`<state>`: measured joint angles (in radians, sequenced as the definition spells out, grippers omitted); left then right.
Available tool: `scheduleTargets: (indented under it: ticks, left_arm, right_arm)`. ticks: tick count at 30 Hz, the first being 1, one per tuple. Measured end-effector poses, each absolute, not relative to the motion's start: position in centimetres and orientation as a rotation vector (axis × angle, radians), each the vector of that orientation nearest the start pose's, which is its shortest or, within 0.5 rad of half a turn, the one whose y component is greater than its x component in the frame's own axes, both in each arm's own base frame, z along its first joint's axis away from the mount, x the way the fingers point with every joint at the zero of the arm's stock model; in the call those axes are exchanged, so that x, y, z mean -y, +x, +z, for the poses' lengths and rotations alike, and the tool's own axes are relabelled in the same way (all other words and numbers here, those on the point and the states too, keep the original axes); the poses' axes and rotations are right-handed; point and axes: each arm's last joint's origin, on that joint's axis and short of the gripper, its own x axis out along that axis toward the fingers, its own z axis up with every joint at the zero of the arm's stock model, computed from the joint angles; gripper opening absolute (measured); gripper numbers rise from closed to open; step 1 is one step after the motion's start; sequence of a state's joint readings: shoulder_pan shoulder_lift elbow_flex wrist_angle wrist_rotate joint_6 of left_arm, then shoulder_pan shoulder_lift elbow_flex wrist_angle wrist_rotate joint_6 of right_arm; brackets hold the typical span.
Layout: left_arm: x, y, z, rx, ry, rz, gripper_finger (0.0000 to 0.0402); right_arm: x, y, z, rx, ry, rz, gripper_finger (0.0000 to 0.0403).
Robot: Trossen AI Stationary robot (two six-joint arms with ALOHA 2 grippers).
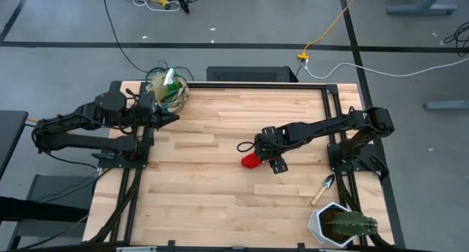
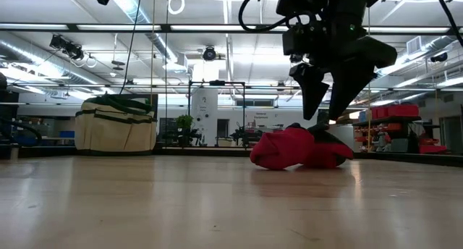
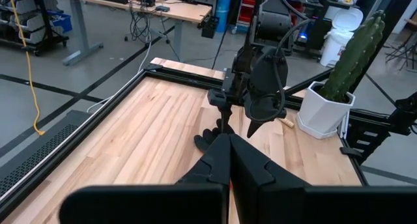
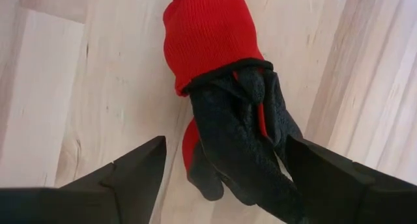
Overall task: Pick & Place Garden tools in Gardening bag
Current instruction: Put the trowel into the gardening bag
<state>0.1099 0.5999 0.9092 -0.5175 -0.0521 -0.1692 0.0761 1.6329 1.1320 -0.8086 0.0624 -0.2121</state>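
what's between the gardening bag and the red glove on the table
Nothing: in the high view only bare wood lies between the gardening bag and the glove.

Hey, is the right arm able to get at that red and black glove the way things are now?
Probably yes: the right gripper hangs open directly above the glove, fingers either side, nothing between.

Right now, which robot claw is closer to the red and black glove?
The right. The right gripper hangs open directly over the glove, fingers either side of it. The left gripper is shut, far across the table beside the gardening bag.
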Motion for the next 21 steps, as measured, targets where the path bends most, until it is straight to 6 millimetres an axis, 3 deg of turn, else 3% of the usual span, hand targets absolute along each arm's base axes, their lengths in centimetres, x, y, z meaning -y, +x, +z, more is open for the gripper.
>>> scheduleTargets:
  ticks: [13,21]
  left_arm:
    - [-1.4,11.1,36.4,-0.194,-0.177,0.179,0.0007]
    - [-1.4,11.1,36.4,-0.194,-0.177,0.179,0.0006]
  right_arm:
    - [-2.1,30.4,20.9,-1.304,-0.255,0.137,0.0316]
    - [-2.3,29.6,22.1,-1.296,-0.256,0.15,0.0316]
